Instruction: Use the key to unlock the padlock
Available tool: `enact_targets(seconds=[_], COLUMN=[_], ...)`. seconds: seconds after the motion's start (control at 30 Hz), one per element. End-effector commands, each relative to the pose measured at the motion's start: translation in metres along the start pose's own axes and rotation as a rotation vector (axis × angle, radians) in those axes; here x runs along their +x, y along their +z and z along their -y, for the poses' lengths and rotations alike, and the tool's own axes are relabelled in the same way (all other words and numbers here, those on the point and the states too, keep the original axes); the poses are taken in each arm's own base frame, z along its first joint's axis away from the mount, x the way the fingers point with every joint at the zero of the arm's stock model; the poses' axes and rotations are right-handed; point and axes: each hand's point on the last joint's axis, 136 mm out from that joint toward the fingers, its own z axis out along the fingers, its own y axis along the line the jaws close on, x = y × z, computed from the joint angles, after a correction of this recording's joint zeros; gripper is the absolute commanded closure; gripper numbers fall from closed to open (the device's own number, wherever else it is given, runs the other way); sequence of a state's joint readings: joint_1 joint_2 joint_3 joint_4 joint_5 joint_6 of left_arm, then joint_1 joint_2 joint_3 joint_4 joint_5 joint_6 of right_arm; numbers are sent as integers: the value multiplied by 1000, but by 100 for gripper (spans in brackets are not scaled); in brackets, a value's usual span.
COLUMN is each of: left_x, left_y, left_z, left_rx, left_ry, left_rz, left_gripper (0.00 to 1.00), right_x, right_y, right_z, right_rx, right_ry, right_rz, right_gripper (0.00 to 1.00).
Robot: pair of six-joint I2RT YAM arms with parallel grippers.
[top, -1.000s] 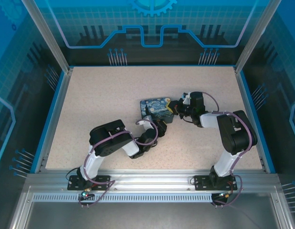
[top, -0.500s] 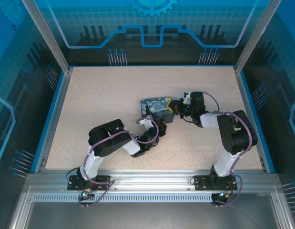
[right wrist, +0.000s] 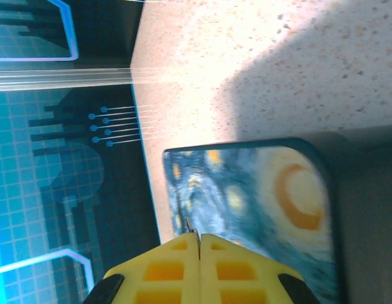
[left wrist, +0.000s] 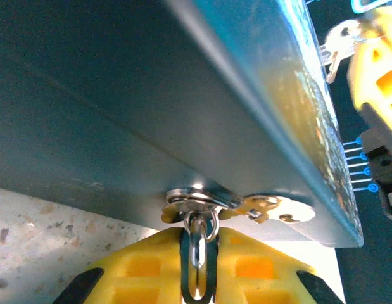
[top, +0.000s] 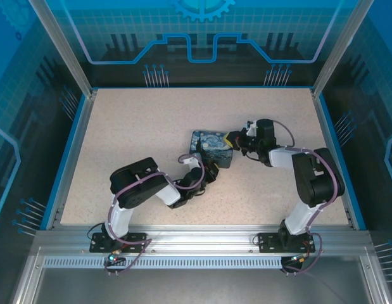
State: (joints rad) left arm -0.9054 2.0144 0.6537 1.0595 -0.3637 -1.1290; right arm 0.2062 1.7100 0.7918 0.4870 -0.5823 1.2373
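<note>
- The left gripper [top: 207, 170] is clamped on the padlock [left wrist: 197, 250]. From its wrist view, yellow pads [left wrist: 151, 266] squeeze a thin silvery shackle that hangs from a brassy hasp [left wrist: 265, 206] at the edge of the box [top: 211, 149]. The blue body is hidden between the pads.
- I judge that this grip is meant to steady the lock, so it cannot swing when the key arrives.
- The right gripper [right wrist: 199, 239] is pinched tight at the box's right end, and a thin metal sliver pokes from its tips. In the left wrist view the key [left wrist: 337, 43] shows beside that gripper's yellow finger, on a small ring, well apart from the padlock.
- So the key is not yet in the lock — it must come along the box's side, and I cannot see the keyhole.
- The table [top: 132, 139] is pale, speckled and flat, bordered by a blue rim [top: 74, 152].
- Behind it stands a blue wall panel [top: 196, 38] printed with circuit lines — an aluminium rail [top: 196, 244] carries the arm bases.
</note>
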Motion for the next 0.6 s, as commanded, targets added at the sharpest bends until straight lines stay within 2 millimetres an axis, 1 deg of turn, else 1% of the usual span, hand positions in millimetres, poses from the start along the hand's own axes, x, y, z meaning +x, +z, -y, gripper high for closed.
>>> enact_targets(seconds=[0.0,0.1,0.23,0.43,0.57], left_x=[19,17,15,13,7], left_y=[-9,-11,-12,-13,-14], left_z=[-22,-21,-12,4,16], left_rx=[-33,-20,5,43,78], left_ry=[-51,-77,-96,-123,-149], left_rz=[-138,-151,-165,-199,-220], left_gripper=[100,100,100,100,100], right_x=[-2,6,27,60,80], right_y=[-18,-30,-46,-68,-79], right_z=[-33,-40,-40,-28,-20], right_rx=[-64,-86,-89,-73,-71], right_ry=[-56,-70,-85,-98,-112], right_rz=[-8,-23,-61,-99,-122], right_gripper=[100,100,100,100,100])
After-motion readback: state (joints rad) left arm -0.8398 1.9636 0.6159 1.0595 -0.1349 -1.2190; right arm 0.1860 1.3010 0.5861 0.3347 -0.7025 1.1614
